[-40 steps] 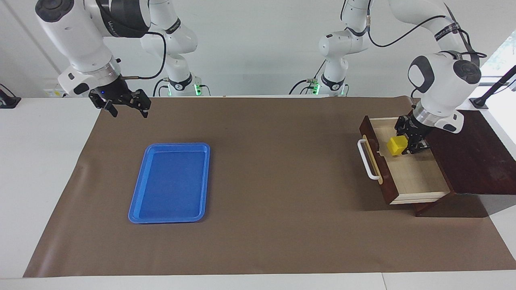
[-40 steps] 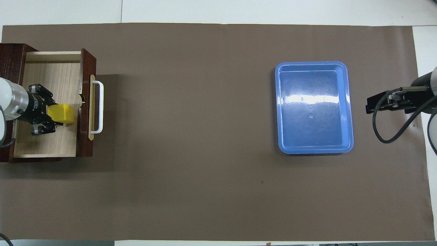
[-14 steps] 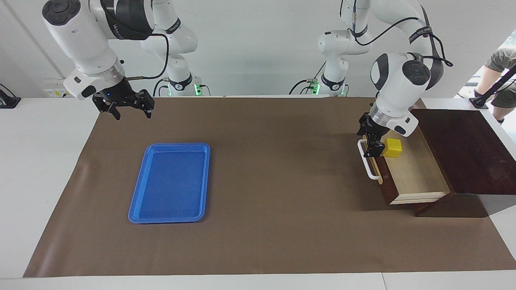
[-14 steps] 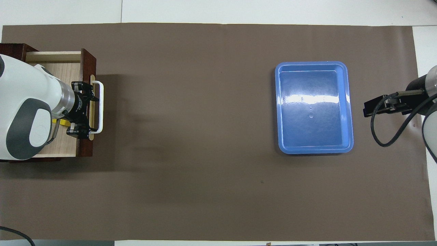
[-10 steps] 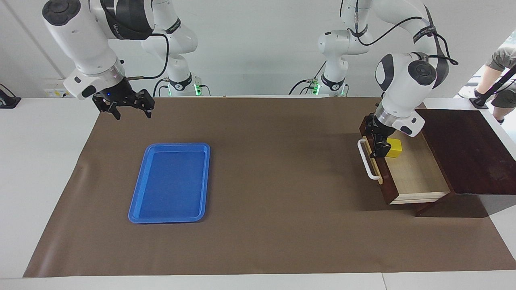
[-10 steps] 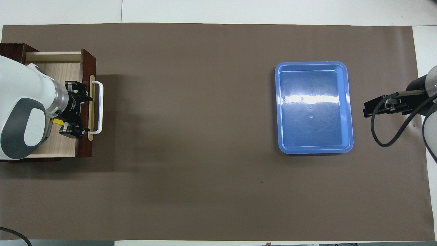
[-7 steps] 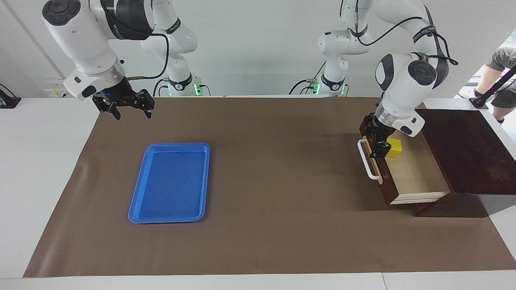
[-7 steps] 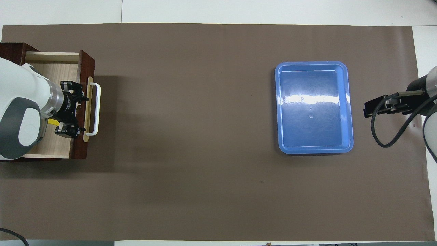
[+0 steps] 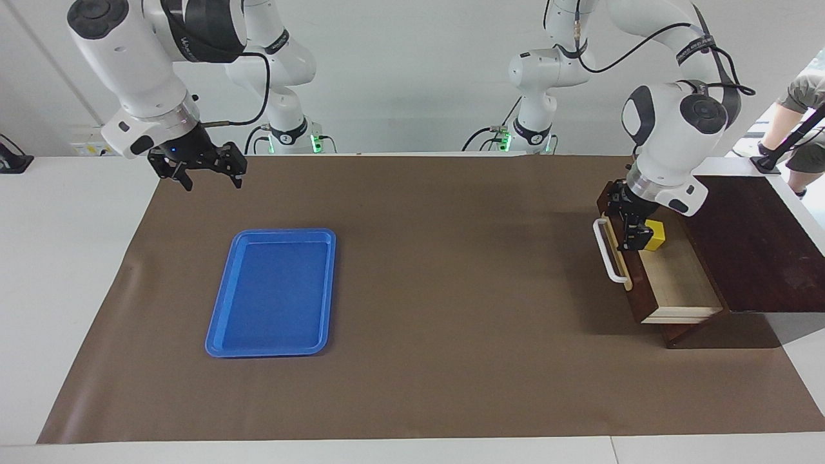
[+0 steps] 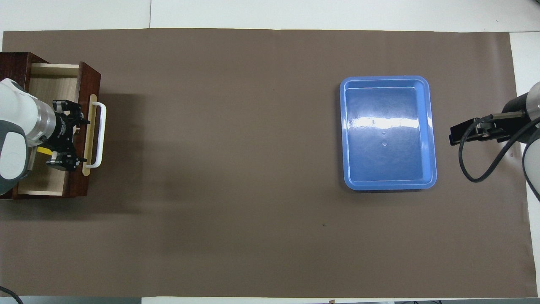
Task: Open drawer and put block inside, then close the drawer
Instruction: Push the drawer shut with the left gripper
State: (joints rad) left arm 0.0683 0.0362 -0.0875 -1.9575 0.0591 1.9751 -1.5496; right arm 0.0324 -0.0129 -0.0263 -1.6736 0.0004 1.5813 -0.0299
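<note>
Block [image 9: 654, 235] in drawer [image 9: 677, 283] sits half hidden by left gripper [image 9: 628, 227].

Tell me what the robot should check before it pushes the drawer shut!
1. Block inside the drawer: ok.
2. Block let go, not held: ok.
3. Left tool at the drawer front by the white handle: ok.
4. Left tool actually touching the front: cannot tell.
5. Drawer fully closed: not ok, pale inside shows.
6. Right tool waiting above the mat, clear of the blue tray: ok.
</note>
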